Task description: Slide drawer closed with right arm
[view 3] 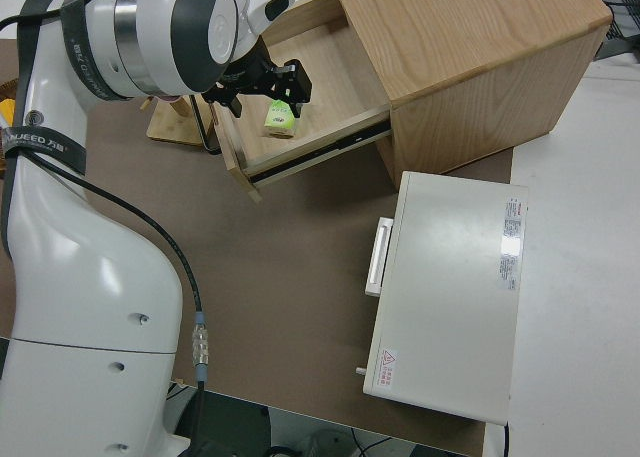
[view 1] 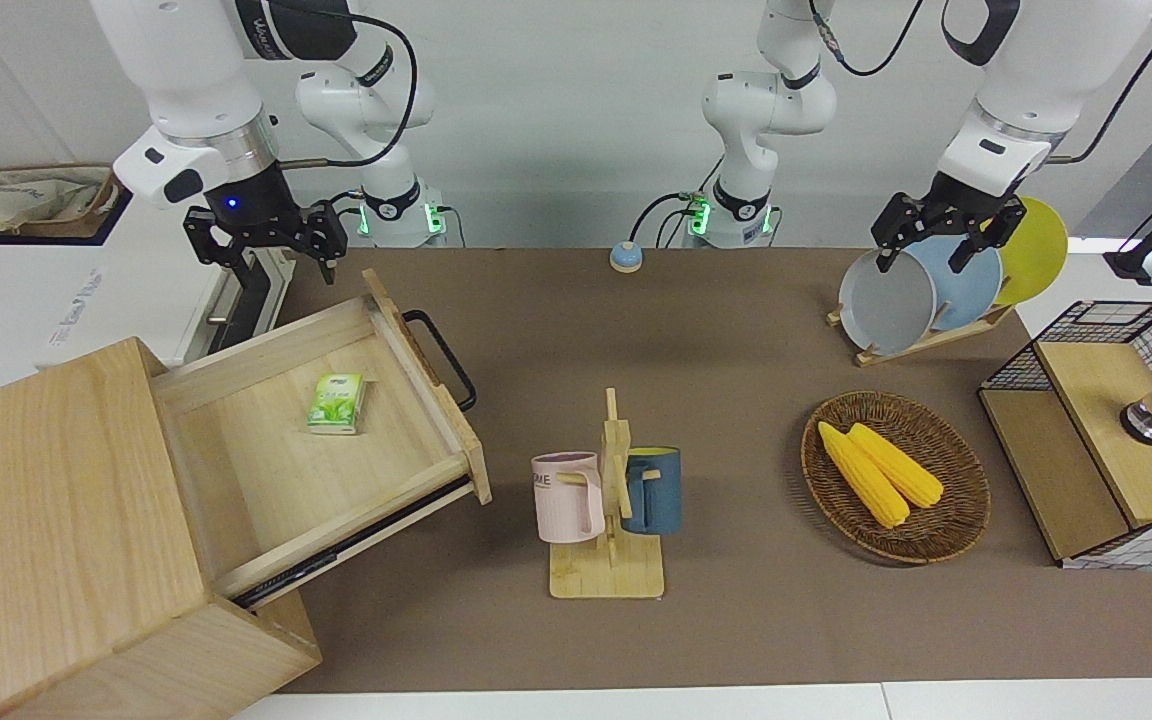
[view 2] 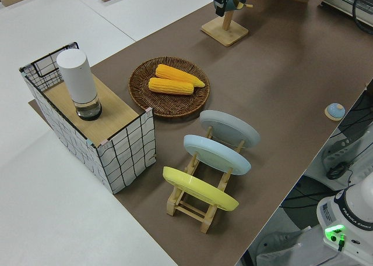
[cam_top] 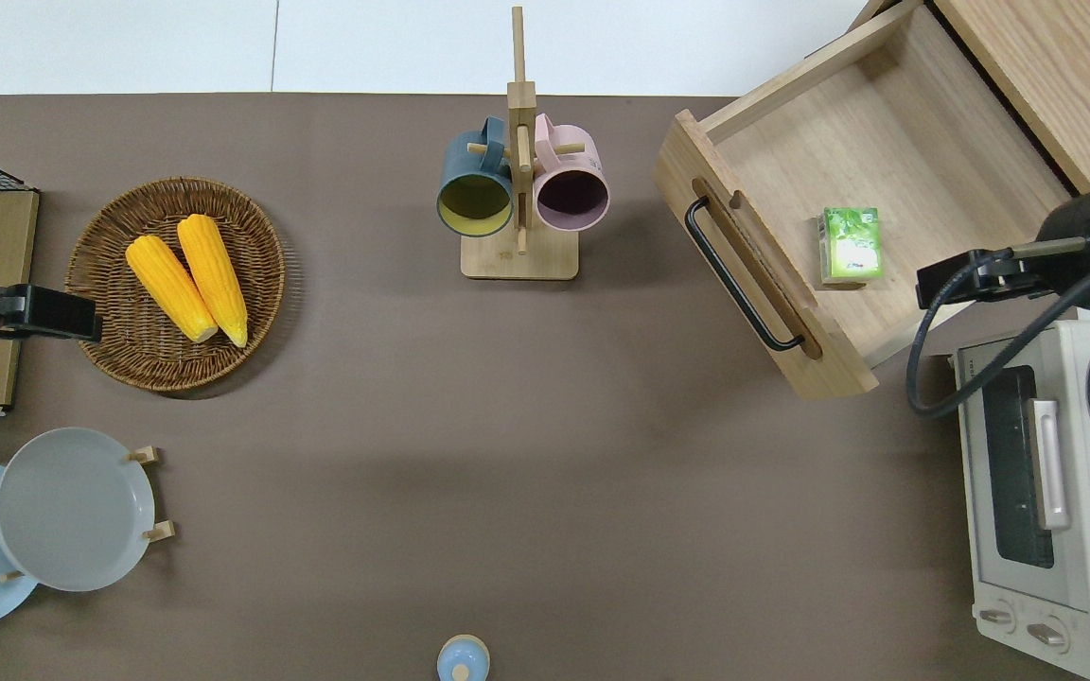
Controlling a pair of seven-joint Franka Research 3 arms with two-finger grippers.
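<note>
The drawer (view 1: 336, 420) was pulled right out of the pale-wood cabinet (view 1: 56, 540) in the lower left of the front view, its black bar handle (view 1: 444, 357) pointing toward mid-frame. A little green packet (view 1: 336, 403) lay flat on the drawer floor, nothing else in there. The right gripper (view 1: 266, 245) hung in the upper left of that view, up in the air, fingers spread and pinching nothing; the overhead view put it at the right edge, over the drawer's edge next to the white oven (cam_top: 1056, 492). The left arm was parked, its gripper (view 1: 944, 237) open too.
</note>
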